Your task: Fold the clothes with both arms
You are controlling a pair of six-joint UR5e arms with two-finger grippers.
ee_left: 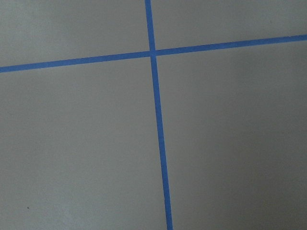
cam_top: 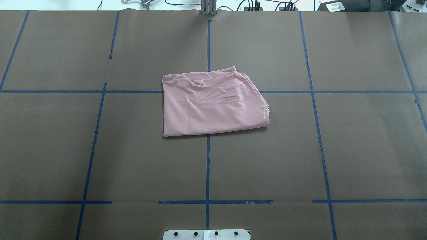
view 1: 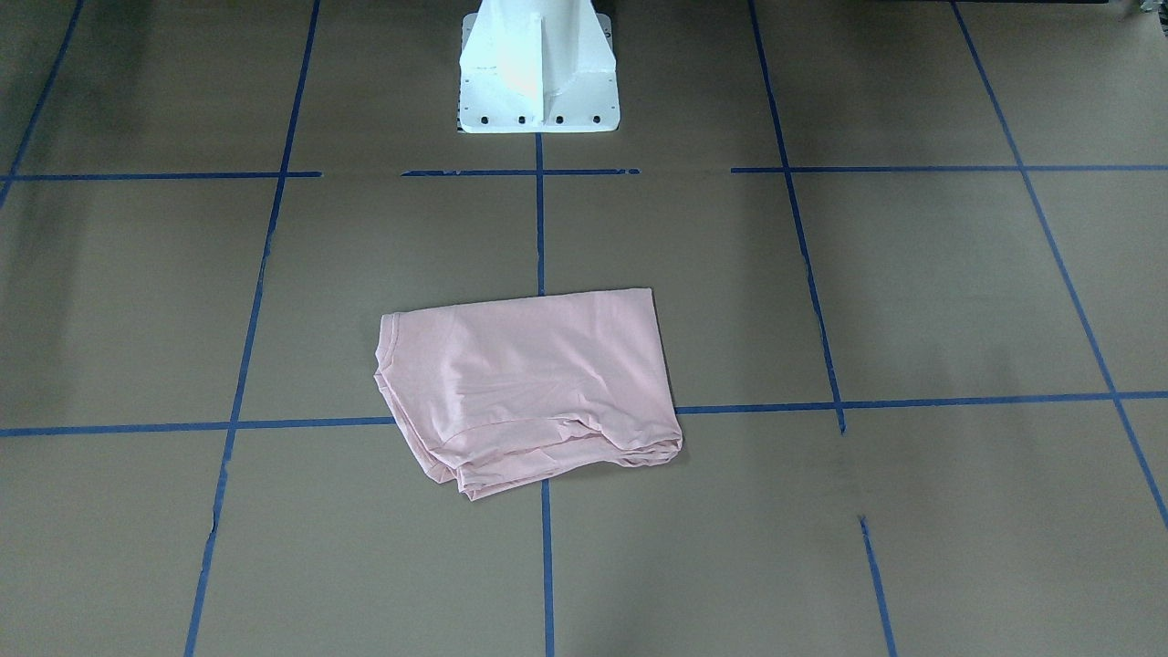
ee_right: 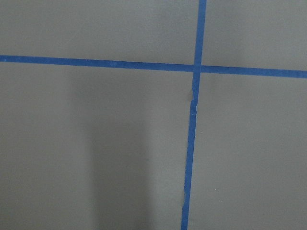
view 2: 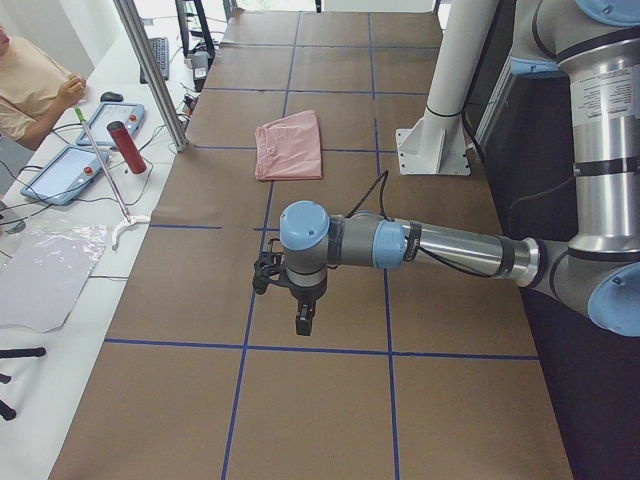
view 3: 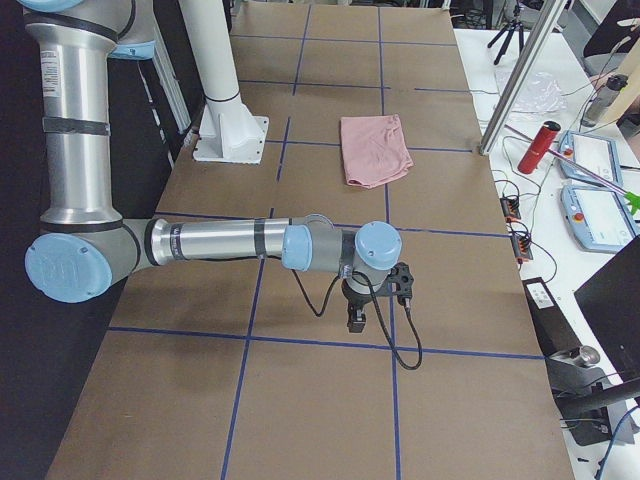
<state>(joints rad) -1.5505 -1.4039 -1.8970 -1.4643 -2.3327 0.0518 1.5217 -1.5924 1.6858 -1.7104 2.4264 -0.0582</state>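
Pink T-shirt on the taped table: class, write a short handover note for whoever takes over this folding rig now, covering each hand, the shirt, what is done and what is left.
Left hand: above bare table, holding nothing; open or shut cannot be told.
Right hand: likewise, toward the opposite table end.
T-shirt: mid-table over a crossing of blue tape lines, apart from both hands.
Done: folded into a compact, roughly rectangular stack, print hidden.
Left: probably only tidying; the edge farthest from the robot is rumpled, layers uneven.
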